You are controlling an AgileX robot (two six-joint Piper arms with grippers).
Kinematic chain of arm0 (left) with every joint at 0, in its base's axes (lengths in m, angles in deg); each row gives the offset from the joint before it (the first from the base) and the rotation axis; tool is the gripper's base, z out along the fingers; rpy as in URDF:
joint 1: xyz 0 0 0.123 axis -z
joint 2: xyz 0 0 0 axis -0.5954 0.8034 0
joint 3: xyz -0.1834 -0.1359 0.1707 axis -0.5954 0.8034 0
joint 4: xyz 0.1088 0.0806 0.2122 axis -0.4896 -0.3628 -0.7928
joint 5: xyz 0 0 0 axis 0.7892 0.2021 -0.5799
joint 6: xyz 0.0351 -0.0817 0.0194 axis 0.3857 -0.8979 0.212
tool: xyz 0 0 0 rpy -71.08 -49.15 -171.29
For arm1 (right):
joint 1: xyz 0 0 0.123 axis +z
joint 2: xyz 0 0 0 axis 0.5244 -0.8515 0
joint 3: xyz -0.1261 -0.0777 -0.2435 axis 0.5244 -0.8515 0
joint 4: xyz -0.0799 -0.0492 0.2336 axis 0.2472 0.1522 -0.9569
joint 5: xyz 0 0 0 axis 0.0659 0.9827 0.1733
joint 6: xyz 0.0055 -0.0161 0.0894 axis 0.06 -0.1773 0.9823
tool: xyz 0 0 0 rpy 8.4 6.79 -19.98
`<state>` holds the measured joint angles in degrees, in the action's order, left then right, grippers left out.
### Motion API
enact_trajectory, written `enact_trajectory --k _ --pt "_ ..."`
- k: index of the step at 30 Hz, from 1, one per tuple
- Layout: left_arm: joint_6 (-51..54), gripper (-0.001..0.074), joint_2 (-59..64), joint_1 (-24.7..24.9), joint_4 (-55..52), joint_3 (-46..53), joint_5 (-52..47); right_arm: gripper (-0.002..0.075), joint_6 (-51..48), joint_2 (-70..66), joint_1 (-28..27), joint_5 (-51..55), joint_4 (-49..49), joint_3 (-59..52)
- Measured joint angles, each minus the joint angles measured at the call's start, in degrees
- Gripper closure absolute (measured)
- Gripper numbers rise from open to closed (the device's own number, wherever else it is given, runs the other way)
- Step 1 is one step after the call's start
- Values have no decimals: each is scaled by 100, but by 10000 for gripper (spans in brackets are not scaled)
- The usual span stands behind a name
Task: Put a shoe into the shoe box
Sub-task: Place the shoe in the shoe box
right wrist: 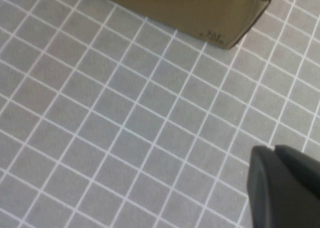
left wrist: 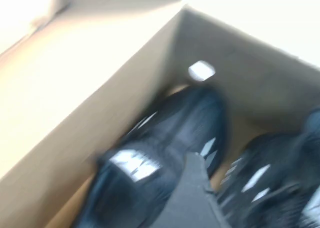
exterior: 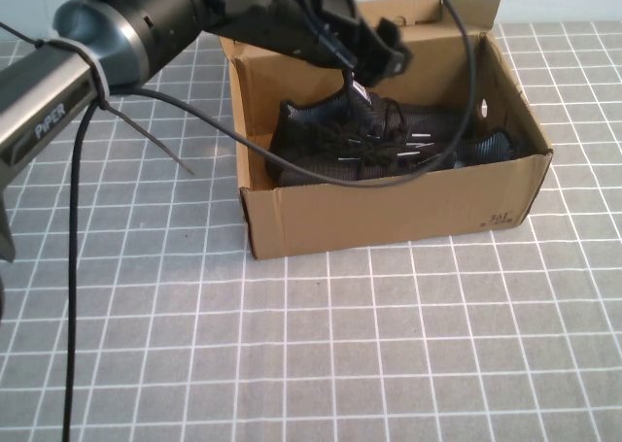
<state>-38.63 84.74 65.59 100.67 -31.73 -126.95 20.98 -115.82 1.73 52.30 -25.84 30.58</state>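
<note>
Shoe (exterior: 321,151) number one lies inside the shoe box (exterior: 389,214), toward the robot's left end, on its sole with laces up. A second black shoe (exterior: 466,143) sits in there too, toward the far right of the box, so that's two shoes, one box. The left hand (exterior: 374,53) hovers above the box's open top, just over the farther shoe's tongue; its fingers stand apart with nothing between them. From the left wrist, both shoes show side by side on the box floor, with the round hole (left wrist: 201,70) in the end wall beyond. The right hand (right wrist: 285,188) hangs over the grey gridded worktop (right wrist: 125,128), closed and empty, apart from the box's corner.
</note>
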Motion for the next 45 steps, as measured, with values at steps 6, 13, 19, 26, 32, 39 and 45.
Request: enact_trajectory --k 6,13,19,26,32,39,45 --pt "-1647 293 10 -54 -1422 0 -363 742 0 -120 0 -224 -73 0" --pt "-1990 339 10 -64 -1936 0 -621 742 0 -676 0 -519 -199 0" --pt "-2369 344 19 -64 -1984 0 -872 742 0 -1162 0 -777 -235 0" --pt "-2571 344 322 -64 -1984 0 -744 742 0 -1356 0 -1205 -369 0" --pt "-2571 343 611 -64 -1928 0 188 742 0 -1354 0 -1356 -459 0" --pt "-2886 343 648 -67 -1790 -22 -109 742 0 -1354 0 -1309 -471 0" --pt "-3142 358 648 -111 -2372 -61 -125 742 0 -1354 0 -1287 -546 0"
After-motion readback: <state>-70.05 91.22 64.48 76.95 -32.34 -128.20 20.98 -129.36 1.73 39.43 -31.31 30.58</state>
